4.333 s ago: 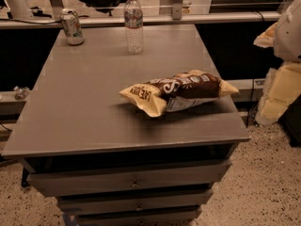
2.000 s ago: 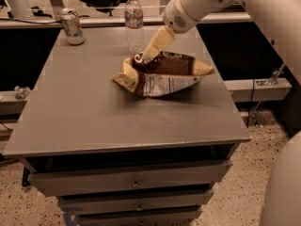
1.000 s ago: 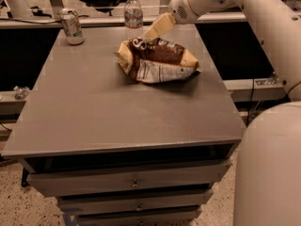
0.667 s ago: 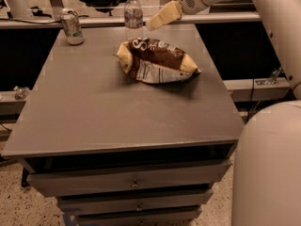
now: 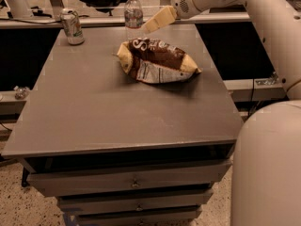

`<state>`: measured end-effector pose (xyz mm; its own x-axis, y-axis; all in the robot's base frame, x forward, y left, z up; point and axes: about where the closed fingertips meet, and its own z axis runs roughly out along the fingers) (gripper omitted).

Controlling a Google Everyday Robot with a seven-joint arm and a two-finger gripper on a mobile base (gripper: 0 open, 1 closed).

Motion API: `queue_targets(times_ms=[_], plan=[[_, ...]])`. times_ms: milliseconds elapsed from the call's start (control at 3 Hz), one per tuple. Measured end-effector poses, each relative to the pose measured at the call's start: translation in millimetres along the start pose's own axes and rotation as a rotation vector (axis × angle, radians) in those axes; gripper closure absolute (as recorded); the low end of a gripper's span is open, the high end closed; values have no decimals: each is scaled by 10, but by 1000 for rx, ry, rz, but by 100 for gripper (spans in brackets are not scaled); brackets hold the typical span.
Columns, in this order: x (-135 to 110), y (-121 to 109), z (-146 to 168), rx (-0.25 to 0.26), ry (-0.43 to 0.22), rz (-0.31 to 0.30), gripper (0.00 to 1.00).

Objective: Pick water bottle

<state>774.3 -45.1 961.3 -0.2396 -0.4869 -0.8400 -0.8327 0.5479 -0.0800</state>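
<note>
The water bottle [image 5: 133, 11] stands upright at the far edge of the grey table [image 5: 94, 107], clear with a white cap and a pale label band. My gripper [image 5: 151, 23] reaches in from the upper right on the white arm. It sits just right of the bottle, at about label height, with its tip close to the bottle's side. Only one pale cream finger shows clearly.
A brown and yellow snack bag [image 5: 157, 60] lies on the table in front of the bottle, just below the gripper. A soda can [image 5: 72, 26] stands at the far left corner. My arm's white body [image 5: 268, 164] fills the right side. Drawers sit under the tabletop.
The gripper has moved left toward the bottle. The bag was pushed back and left earlier and now lies still.
</note>
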Motion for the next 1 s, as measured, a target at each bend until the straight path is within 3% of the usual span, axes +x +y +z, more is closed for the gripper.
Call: queue_targets(times_ms=[1000], plan=[[-138,-184,490,19,-127,29,0]])
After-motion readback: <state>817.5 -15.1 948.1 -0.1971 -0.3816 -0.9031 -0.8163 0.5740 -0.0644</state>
